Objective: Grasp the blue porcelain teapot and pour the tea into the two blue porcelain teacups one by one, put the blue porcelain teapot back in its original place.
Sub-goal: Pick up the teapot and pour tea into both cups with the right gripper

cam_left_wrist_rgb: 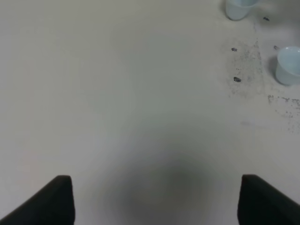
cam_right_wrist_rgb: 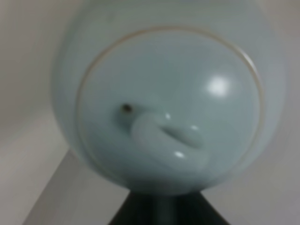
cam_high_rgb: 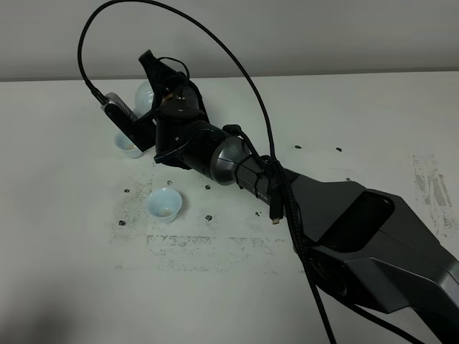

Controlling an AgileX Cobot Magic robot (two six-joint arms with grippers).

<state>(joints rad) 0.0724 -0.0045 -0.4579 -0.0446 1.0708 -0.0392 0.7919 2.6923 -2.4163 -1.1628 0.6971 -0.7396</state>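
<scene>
The blue porcelain teapot [cam_high_rgb: 143, 94] shows as a pale round body at the table's far left, mostly hidden behind my right gripper [cam_high_rgb: 162, 87]. In the right wrist view the teapot [cam_right_wrist_rgb: 164, 103] fills the frame with its lid and knob facing the camera, and the dark gripper [cam_right_wrist_rgb: 164, 212] meets its lower edge, seemingly shut on it. One teacup [cam_high_rgb: 129, 145] stands just in front of the teapot, and the other [cam_high_rgb: 163, 205] stands nearer, with a faint brownish tint inside. No stream of tea shows. My left gripper [cam_left_wrist_rgb: 154, 201] is open over bare table, and both cups [cam_left_wrist_rgb: 239, 7] [cam_left_wrist_rgb: 288, 65] lie far from it.
The white table [cam_high_rgb: 64, 236] has dark scuff specks around the cups [cam_high_rgb: 208, 215]. The right arm's black cable [cam_high_rgb: 237, 64] arcs over the far side. The arm's large grey base [cam_high_rgb: 387, 244] fills the near right. A wall runs behind the table's far edge.
</scene>
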